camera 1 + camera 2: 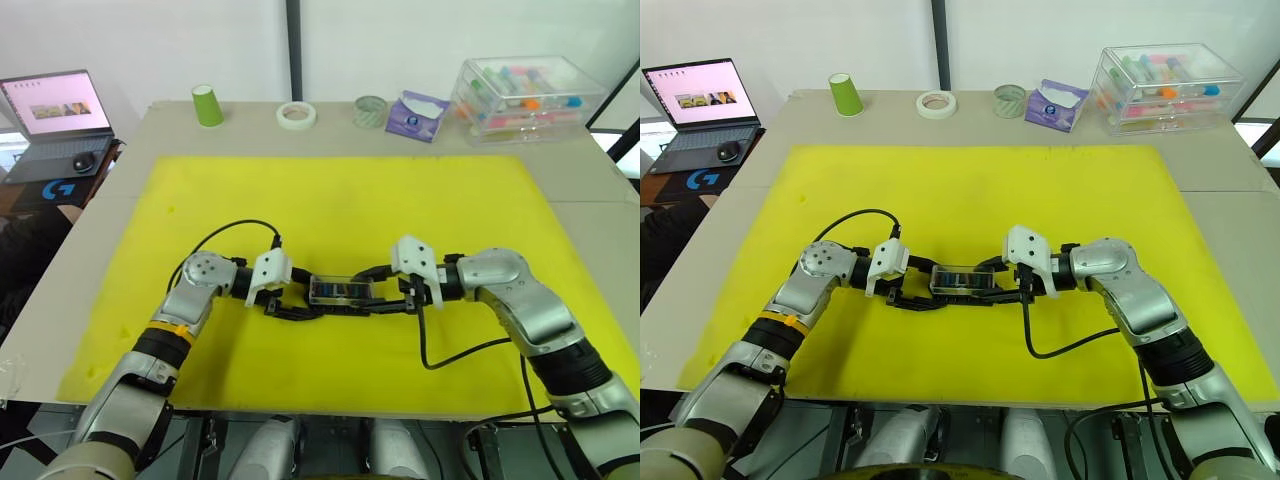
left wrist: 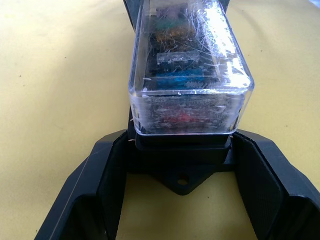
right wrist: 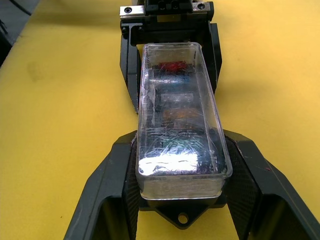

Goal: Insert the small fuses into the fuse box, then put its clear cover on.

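Observation:
The black fuse box (image 1: 340,291) lies lengthwise on the yellow mat (image 1: 340,190) between my two grippers. The clear cover (image 2: 190,65) sits on top of it, scratched and glossy. Through the cover I see the small fuses (image 3: 172,66) standing in their slots, red, blue, green and olive. My left gripper (image 1: 295,300) holds the box's left end, with a finger (image 2: 112,165) against each side of the black base. From the other side, my right gripper (image 1: 390,298) closes around the right end, its fingers (image 3: 122,165) touching the cover's lower edge.
Along the table's back edge stand a green cup (image 1: 208,105), two tape rolls (image 1: 297,115), a purple tissue pack (image 1: 417,115) and a large clear storage case (image 1: 527,98). A laptop (image 1: 58,125) sits off the table at far left.

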Robot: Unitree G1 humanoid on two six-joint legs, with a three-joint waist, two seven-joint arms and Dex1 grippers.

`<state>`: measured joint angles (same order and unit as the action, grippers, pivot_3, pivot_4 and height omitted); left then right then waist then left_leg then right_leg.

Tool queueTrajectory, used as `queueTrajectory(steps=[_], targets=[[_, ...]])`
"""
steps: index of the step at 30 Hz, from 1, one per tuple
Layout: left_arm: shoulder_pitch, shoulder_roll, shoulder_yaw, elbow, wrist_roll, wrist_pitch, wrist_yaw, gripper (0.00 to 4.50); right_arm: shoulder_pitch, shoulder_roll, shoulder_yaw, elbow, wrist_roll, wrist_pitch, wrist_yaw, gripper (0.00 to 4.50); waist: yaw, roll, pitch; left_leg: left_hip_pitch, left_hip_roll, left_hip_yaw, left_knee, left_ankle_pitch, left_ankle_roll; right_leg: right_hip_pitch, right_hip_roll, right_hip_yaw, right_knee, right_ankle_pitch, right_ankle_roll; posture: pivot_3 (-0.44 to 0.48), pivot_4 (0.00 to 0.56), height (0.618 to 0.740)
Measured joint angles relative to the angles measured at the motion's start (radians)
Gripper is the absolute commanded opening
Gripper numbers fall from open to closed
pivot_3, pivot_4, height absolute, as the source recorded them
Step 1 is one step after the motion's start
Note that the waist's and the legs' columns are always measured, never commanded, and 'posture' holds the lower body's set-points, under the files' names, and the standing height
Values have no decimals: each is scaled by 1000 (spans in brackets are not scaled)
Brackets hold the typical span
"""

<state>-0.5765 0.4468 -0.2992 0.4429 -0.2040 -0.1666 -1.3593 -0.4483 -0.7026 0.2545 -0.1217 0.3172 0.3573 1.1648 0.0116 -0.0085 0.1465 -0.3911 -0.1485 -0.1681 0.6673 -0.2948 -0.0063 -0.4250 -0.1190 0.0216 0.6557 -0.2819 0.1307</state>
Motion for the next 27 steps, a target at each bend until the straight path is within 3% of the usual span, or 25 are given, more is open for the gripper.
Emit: queueTrajectory(steps=[27], targets=[[-13,-9,0,22,18,-23,-7,2737,48,4,-10,-34,-21,-16,-39,1879,1,-1,-2,0,0,0,0,0,0,1,0,0,0,0,0,0,150,740]])
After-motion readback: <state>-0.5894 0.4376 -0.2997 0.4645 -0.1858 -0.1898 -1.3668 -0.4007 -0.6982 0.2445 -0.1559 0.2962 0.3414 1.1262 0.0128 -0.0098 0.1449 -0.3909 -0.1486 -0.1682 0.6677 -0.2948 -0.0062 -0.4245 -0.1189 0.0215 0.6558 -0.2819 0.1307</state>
